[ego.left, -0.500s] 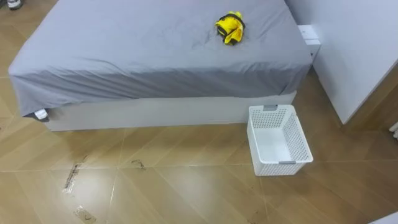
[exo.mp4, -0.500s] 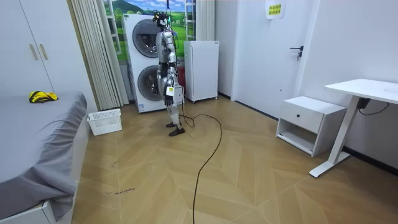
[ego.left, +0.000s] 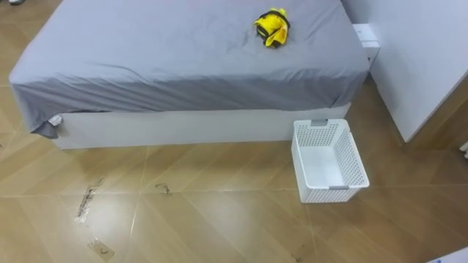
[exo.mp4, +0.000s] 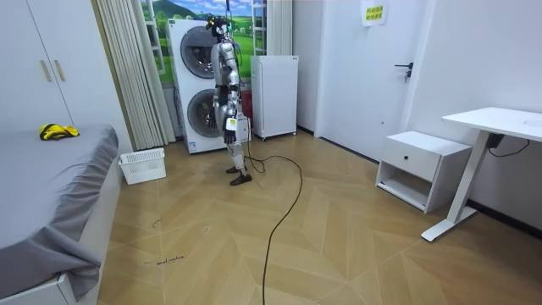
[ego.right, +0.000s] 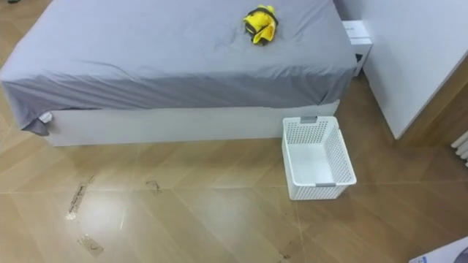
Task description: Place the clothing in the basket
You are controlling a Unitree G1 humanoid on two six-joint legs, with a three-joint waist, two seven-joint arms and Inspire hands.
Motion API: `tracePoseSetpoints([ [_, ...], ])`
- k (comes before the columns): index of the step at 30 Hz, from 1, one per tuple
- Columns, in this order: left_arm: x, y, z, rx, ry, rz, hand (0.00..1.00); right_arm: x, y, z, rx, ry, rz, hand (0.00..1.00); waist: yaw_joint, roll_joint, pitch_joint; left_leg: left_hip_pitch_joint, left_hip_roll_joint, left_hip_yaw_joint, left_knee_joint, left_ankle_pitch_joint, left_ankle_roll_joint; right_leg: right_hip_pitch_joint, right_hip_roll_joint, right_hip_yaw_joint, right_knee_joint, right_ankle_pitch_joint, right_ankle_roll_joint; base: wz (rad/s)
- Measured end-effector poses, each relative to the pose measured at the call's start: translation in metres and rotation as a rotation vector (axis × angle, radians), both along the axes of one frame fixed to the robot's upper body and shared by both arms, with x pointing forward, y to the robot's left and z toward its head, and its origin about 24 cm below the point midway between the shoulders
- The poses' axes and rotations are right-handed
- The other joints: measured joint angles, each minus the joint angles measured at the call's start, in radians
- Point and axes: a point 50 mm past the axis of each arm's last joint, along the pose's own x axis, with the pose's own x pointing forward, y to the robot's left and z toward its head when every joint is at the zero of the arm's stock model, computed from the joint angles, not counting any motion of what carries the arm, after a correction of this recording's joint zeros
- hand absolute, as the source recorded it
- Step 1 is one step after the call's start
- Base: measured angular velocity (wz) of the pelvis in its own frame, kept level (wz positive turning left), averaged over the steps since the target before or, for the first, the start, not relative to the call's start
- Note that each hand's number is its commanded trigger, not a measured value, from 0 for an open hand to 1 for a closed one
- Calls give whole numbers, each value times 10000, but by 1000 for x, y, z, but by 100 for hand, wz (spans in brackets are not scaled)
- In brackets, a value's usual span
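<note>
A crumpled yellow garment lies on the grey-sheeted bed, near its far right part; in the room view the yellow garment rests on the bed's far end. A white perforated basket stands on the floor against the bed's right corner, and nothing lies in it. In the room view the basket is at the bed's foot. I stand upright before the stacked washing machines, a few steps from the basket. My left hand and right hand hang at my sides, too small to read.
A white cabinet side rises to the right of the bed and basket. Wooden floor stretches between me and the bed. Stacked washing machines, a small white fridge, a nightstand and a desk line the room.
The eye view has shifted slightly, so the camera moved. The garment, basket and bed have stayed put. My stance in the room view looks the same.
</note>
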Motion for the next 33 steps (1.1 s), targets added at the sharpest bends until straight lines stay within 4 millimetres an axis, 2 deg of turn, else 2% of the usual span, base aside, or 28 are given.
tracePoseSetpoints([
  [9, 1, -1, 0, -191, -47, -19, 0, 2, 0, 0, -29, -41, 17, 0, -7, 119, 19, -106, 27, -74, 67, -23, -10, -9, 8, -197, 67, 2, -4, 3],
  [10, 1, -3, -1, -243, -67, 95, 0, 2, 0, 0, -80, -46, 59, 0, -6, 132, 30, -125, 68, -68, 212, -106, -18, -11, 32, -201, 95, -2, -9, -4],
  [11, 0, -4, -1, -282, -59, 86, 0, 3, 1, 0, -94, -62, 124, 0, 12, 177, 89, -181, 187, -32, 489, -272, -39, -38, 75, -219, 195, -41, -48, -7],
  [12, 0, -4, -1, -289, -43, 94, 0, 3, 1, 0, -92, -62, 152, 0, 26, 203, 82, -261, 217, -9, 656, -354, -52, -53, 92, -237, 240, -90, -63, -11],
  [14, 2, -3, 0, -305, -139, 206, 0, 6, 1, 1, -66, -169, 177, 0, 23, 250, 74, -698, 403, 45, 1639, -801, -136, -348, 189, -269, 758, -437, -164, -7],
  [15, 3, -2, 0, -315, -176, 323, 0, 7, 1, 1, -58, -192, 163, 0, 26, 278, 73, -854, 444, 45, 1919, -901, -169, -441, 221, -319, 912, -550, -201, 8],
  [16, 3, -1, 0, -312, -212, 469, 0, 8, 2, 1, -24, -247, 139, 0, -6, 278, 33, -1155, 534, 160, 2492, -1014, -246, -625, 231, -389, 1242, -783, -262, 20],
  [18, 8, 2, 1, -317, -450, 772, 0, 8, 2, 1, 60, -316, 101, 0, -15, 258, 4, -1745, 723, 397, 3740, -1013, -250, -658, 243, -398, 1434, -1027, -417, 22],
  [19, 9, 4, 3, -281, -613, 882, 0, 7, 1, 1, 42, -360, 81, 0, 4, 252, 94, -2345, 943, 528, 5089, -867, -266, -522, 284, -408, 1432, -1086, -504, 8],
  [20, 4, 5, 3, -317, -724, 1229, 0, 7, 0, 1, 13, -354, 74, 0, 33, 237, 103, -2939, 904, 529, 5846, -694, -237, -337, 236, -185, 1580, -1250, -573, 6],
  [21, 2, 4, 2, -378, -697, 1374, 0, 7, -1, 2, 0, -369, 25, 0, 12, 204, 83, -3144, 779, 519, 5648, -724, -184, -298, 153, -117, 1635, -1347, -587, 12],
  [22, 1, 1, 2, -540, -735, 1646, 0, 8, -3, 2, -26, -397, -132, 0, -15, 106, 69, -3644, 487, 527, 4872, -656, -201, -251, 52, 106, 1744, -1534, -585, 10],
  [23, 2, -1, 2, -639, -870, 1785, 0, 7, -7, 3, -143, -359, -161, 0, 88, 98, 78, -4114, 303, 623, 3629, -337, -379, -240, -74, 201, 1780, -1697, -513, 0],
  [24, 1, -1, 2, -636, -888, 1812, 0, 7, -7, 3, -158, -352, -93, 0, 168, 97, 77, -4255, 292, 649, 2902, -104, -447, -196, -93, 334, 1776, -1762, -501, -41],
  [25, -4, -1, 2, -601, -817, 1972, 0, 9, -7, 3, -169, -352, 55, 0, 273, 79, 74, -4479, 359, 641, 1543, 509, -503, -60, -199, 494, 1753, -1927, -455, -62],
  [26, -12, 0, 1, -561, -642, 2092, 0, 8, -6, 3, -196, -310, 276, 0, 285, 37, 67, -4606, 463, 642, 774, 1052, -500, 167, -348, 565, 1705, -2130, -361, -67],
  [27, -17, 0, 1, -525, -588, 2217, 0, 6, -6, 3, -222, -236, 371, 0, 270, 21, 83, -4730, 492, 709, 685, 1787, -419, 455, -492, 671, 1550, -2341, -212, -43],
  [28, -18, 1, 1, -495, -627, 2271, 0, 4, -6, 2, -225, -180, 358, 0, 271, -49, 58, -4777, 410, 784, 817, 2205, -351, 571, -614, 719, 1451, -2409, -79, -23],
  [29, -17, 2, 2, -449, -786, 2272, 0, 2, -7, 2, -254, -152, 254, 0, 278, -197, 2, -4967, 166, 903, 1268, 2678, 10, 670, -890, 800, 1293, -2523, 189, -10],
  [30, -17, 2, 2, -459, -833, 2279, 0, 2, -8, 3, -290, -189, 207, 0, 274, -206, -60, -5129, 78, 984, 1652, 2683, 208, 732, -1005, 812, 1216, -2556, 261, -11],
  [31, -9, 4, 3, -421, -1071, 2232, 0, 1, -8, 2, -329, -152, 177, 0, 240, -418, -2, -5444, -57, 1230, 2609, 1987, 341, 750, -1261, 790, 1231, -2564, 392, -16],
  [32, -7, 5, 3, -415, -1144, 2204, 0, 2, -9, 3, -373, -247, 161, 0, 272, -395, 27, -5604, -17, 1369, 3469, 1323, 420, 858, -1420, 767, 1403, -2353, 676, -23],
  [33, -7, 5, 3, -415, -1132, 2232, 0, 2, -8, 3, -392, -286, 155, 0, 302, -394, 29, -5612, 8, 1427, 3898, 992, 433, 926, -1486, 808, 1577, -2232, 761, -26],
])
